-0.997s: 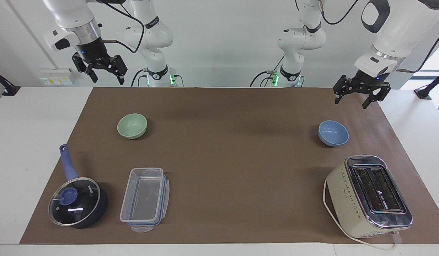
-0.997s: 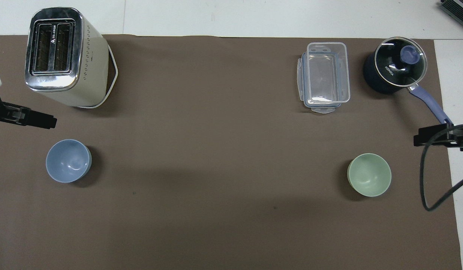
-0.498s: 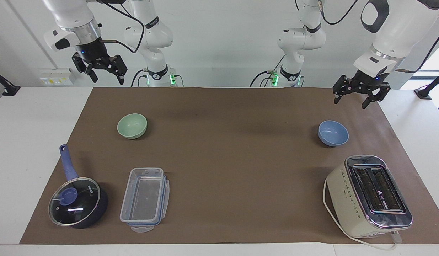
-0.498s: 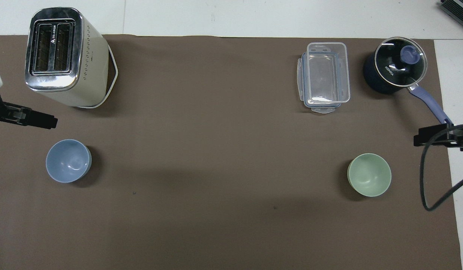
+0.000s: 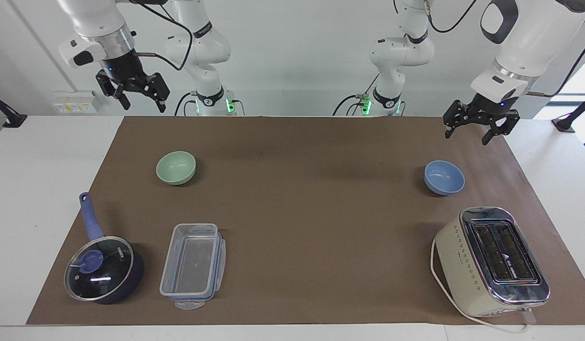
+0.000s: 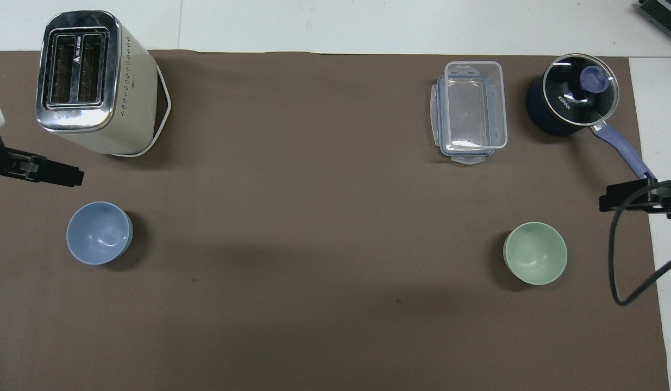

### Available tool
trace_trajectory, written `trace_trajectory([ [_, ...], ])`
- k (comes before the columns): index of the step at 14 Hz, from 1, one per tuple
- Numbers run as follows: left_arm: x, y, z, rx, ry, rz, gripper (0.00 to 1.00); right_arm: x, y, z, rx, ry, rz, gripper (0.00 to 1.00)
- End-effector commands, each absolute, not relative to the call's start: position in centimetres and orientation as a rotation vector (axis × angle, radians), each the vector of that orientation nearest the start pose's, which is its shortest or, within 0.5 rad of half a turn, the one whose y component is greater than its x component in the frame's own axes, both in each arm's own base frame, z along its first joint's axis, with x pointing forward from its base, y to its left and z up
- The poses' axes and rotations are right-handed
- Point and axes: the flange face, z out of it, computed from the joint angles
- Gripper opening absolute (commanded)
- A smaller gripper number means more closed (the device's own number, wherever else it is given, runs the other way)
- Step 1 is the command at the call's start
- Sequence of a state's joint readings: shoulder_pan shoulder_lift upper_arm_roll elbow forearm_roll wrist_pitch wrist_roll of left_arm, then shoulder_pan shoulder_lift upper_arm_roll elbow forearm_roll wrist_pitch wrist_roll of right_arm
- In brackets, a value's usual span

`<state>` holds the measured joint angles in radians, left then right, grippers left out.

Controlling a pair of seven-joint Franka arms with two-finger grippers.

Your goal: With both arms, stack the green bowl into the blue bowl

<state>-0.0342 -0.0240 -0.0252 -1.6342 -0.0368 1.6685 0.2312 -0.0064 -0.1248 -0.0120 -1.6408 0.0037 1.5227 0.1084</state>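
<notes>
While both bowls sit apart, we list: green bowl (image 5: 175, 167) below right pincer (image 5: 132, 96), blue bowl (image 5: 444, 177) below left pincer (image 5: 473, 130); both pincers spread, empty.

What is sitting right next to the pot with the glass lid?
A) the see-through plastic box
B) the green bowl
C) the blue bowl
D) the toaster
A: the see-through plastic box sits beside the pot at the right arm's end of the table, nothing between them.
</notes>
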Motion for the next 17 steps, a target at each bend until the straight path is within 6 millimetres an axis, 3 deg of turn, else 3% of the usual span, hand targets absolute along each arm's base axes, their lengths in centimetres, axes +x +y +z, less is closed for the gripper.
trace_trajectory([
  [1, 55.38, -3.83, 62.15, -3.127, 0.452, -0.092, 1.00, 51.12, -1.46, 65.89, -3.148, 0.177, -0.071, 1.00],
  [17, 55.38, -3.83, 62.15, -3.127, 0.452, -0.092, 1.00, 51.07, -1.23, 65.92, -3.127, 0.177, -0.057, 1.00],
])
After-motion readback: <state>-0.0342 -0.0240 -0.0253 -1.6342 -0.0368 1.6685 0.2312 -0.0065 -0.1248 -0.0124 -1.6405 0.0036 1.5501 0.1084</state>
